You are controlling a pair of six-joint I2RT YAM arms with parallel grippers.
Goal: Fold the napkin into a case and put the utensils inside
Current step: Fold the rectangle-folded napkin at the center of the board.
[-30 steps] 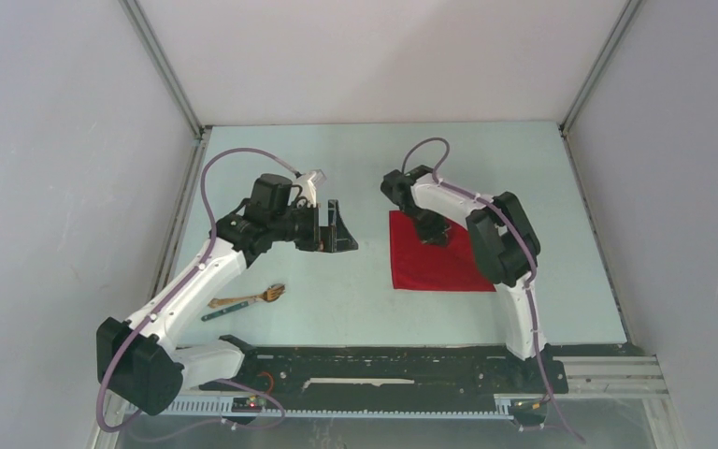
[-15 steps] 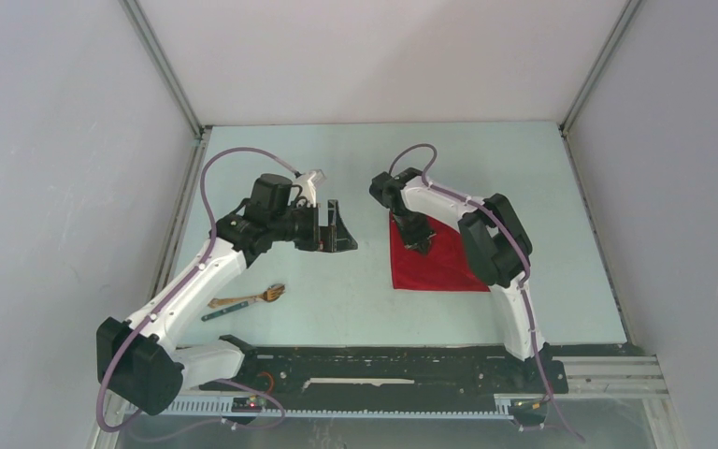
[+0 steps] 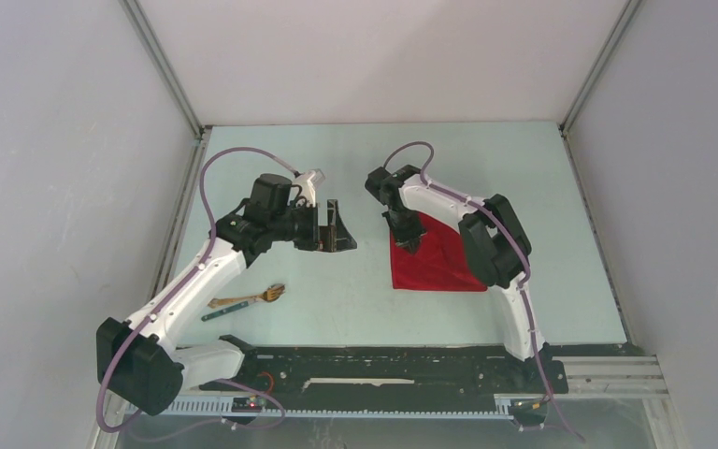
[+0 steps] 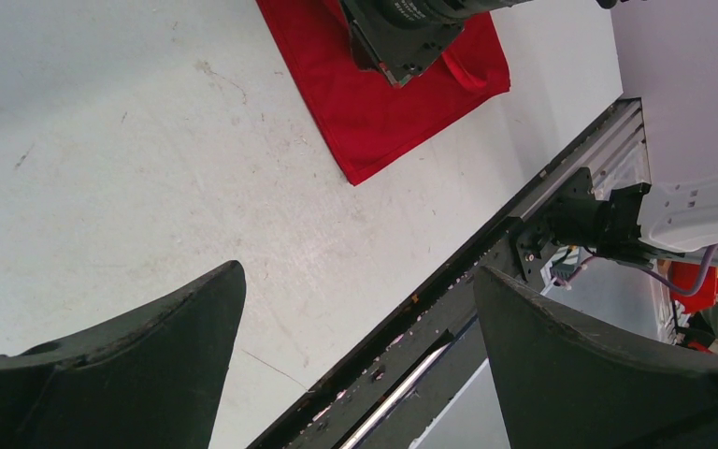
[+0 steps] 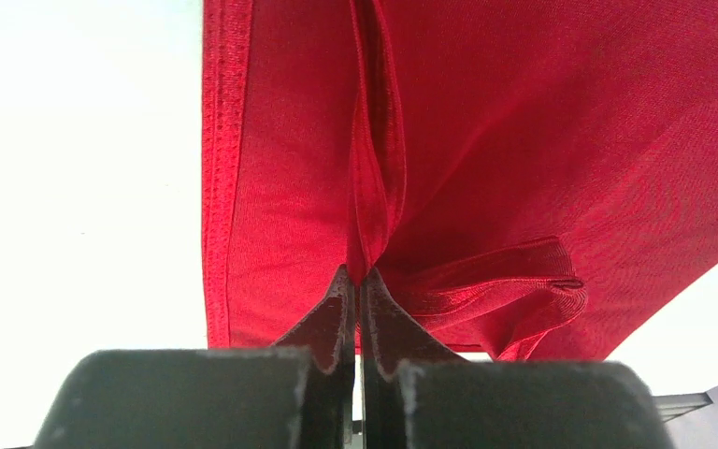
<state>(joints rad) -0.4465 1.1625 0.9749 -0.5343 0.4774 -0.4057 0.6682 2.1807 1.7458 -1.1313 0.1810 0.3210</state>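
Pale grey walls (image 3: 56, 187) enclose a light surface (image 3: 337, 159). The red napkin (image 3: 435, 267) lies right of centre, a raised fold pinched in the clenched right fingers (image 5: 341, 309). The left fingers (image 3: 338, 227) hang spread wide. A wooden fork (image 3: 260, 296) and seemingly a teal stick (image 3: 224, 313) lie near-left.

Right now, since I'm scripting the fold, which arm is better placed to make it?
Right. The right pincer is shut on a pinched ridge of the napkin, so it can probably draw the fold over. The left pincer hangs open and empty, off to the cloth's side.
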